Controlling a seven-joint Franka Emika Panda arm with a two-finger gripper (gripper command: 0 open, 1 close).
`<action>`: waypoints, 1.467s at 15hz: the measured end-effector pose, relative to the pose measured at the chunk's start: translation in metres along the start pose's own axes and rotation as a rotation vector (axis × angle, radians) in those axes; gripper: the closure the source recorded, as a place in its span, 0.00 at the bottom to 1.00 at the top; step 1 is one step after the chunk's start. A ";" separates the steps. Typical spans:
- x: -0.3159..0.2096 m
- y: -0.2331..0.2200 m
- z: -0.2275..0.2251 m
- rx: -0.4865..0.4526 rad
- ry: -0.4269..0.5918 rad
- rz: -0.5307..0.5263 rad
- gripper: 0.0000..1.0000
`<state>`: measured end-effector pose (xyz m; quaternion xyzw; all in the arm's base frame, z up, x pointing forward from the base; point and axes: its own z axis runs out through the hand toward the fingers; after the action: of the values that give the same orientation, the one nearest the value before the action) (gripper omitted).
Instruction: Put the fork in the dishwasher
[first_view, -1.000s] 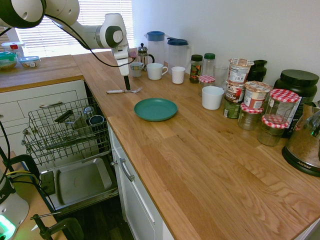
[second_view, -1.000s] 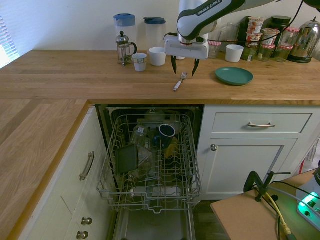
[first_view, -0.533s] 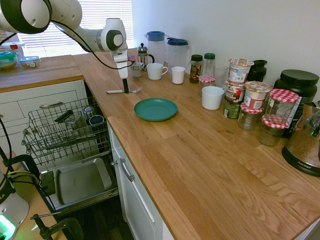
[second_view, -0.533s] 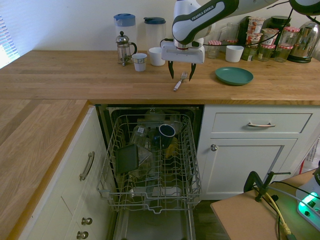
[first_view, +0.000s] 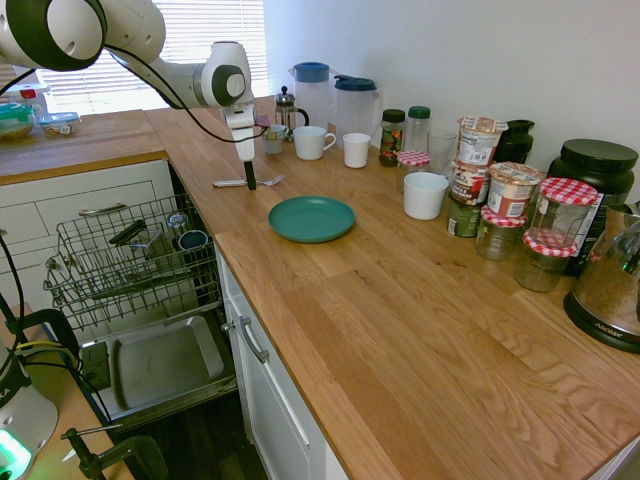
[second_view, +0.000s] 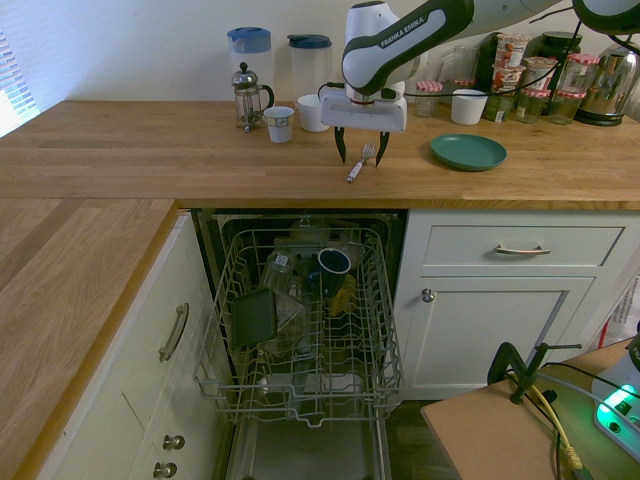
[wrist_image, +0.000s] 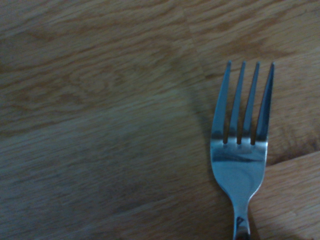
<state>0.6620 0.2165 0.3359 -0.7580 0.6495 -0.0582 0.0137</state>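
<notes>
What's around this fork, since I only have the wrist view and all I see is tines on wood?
Observer: The fork lies flat on the wooden counter, with the open gripper well above it.
Operator: Is it holding the fork yet?
Observer: No, the fork rests on the counter and the fingers stand apart from it.
Operator: Where's the dishwasher?
Observer: The dishwasher is below the counter's edge, just under the fork, its rack pulled out and its door dropped down.
Operator: Is the rack empty?
Observer: No, a dark cup and other items already sit in it.
</notes>
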 end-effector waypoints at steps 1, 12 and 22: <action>0.000 0.000 0.000 0.001 -0.001 0.002 1.00; 0.004 -0.002 0.001 0.014 -0.004 0.016 1.00; 0.009 0.009 -0.002 0.017 -0.027 -0.012 1.00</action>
<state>0.6548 0.2059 0.3375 -0.7625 0.6442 -0.0536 0.0284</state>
